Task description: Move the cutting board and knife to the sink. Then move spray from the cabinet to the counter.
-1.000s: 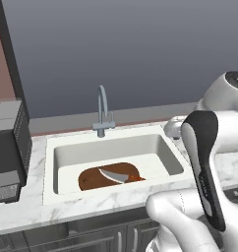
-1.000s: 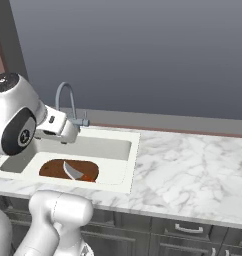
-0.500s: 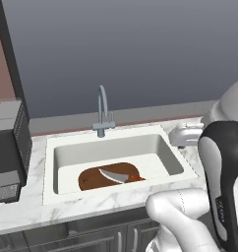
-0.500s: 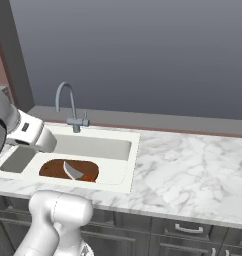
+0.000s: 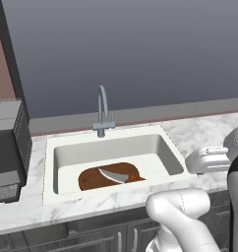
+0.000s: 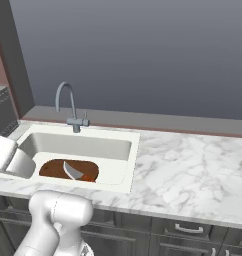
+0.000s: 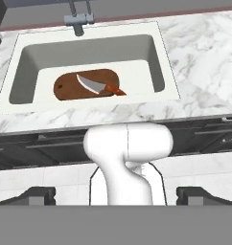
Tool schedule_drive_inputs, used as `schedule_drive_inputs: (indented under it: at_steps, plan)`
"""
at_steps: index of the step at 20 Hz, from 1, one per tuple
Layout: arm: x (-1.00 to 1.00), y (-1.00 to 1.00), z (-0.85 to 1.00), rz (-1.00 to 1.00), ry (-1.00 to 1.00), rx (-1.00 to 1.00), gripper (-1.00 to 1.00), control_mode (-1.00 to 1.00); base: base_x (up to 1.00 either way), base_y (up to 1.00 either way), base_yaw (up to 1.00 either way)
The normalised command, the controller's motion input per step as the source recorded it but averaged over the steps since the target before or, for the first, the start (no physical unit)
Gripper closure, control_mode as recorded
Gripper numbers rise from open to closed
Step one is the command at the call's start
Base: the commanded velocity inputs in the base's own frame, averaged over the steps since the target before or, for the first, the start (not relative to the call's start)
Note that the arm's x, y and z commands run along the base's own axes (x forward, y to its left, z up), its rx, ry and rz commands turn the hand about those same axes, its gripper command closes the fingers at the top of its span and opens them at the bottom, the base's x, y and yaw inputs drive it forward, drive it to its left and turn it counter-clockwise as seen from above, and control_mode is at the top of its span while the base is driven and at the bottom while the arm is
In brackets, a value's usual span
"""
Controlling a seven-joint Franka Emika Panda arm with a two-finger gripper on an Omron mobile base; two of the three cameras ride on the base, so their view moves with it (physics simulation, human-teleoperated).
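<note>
- Sink [image 5: 51, 147]: a white basin set into the marble bench [image 6: 193, 170], with a grey gooseneck tap [image 5: 103, 110] at its far rim.
- Cutting board [image 5: 94, 178]: a dark reddish-brown oval lying flat on the sink floor, toward the near wall; also seen in the right base view [image 6: 55, 168] and the hand view [image 7: 72, 87].
- Knife [image 5: 118, 175]: rests on top of the board, grey blade toward the left, orange-red handle [image 7: 115, 89] reaching the board's right end.
- Pincer [image 7: 116, 195]: released, its two dark fingertips [image 7: 36, 195] spread wide apart, grasping nothing, well back from the sink on the near side of the bench.
- Black appliance [image 5: 10, 147]: stands on the bench left of the sink.
</note>
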Motion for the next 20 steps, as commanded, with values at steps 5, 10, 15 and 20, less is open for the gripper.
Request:
schedule_drive_inputs:
  at_steps: [5,10,15,20]
  plan:
    - [-0.04,-0.01,0.03,0.0,0.02,0.0,-1.0,-1.0,0.0,0.0,0.0]
    - [0.21,-0.05,0.0,0.0,0.08,0.0,-1.0,-1.0,0.0,0.0,0.0]
    - [0.21,0.0,0.0,0.0,0.1,0.0,-1.0,-1.0,0.0,0.0,0.0]
    - [0.21,0.0,0.0,0.0,0.06,0.0,-1.0,-1.0,0.0,0.0,0.0]
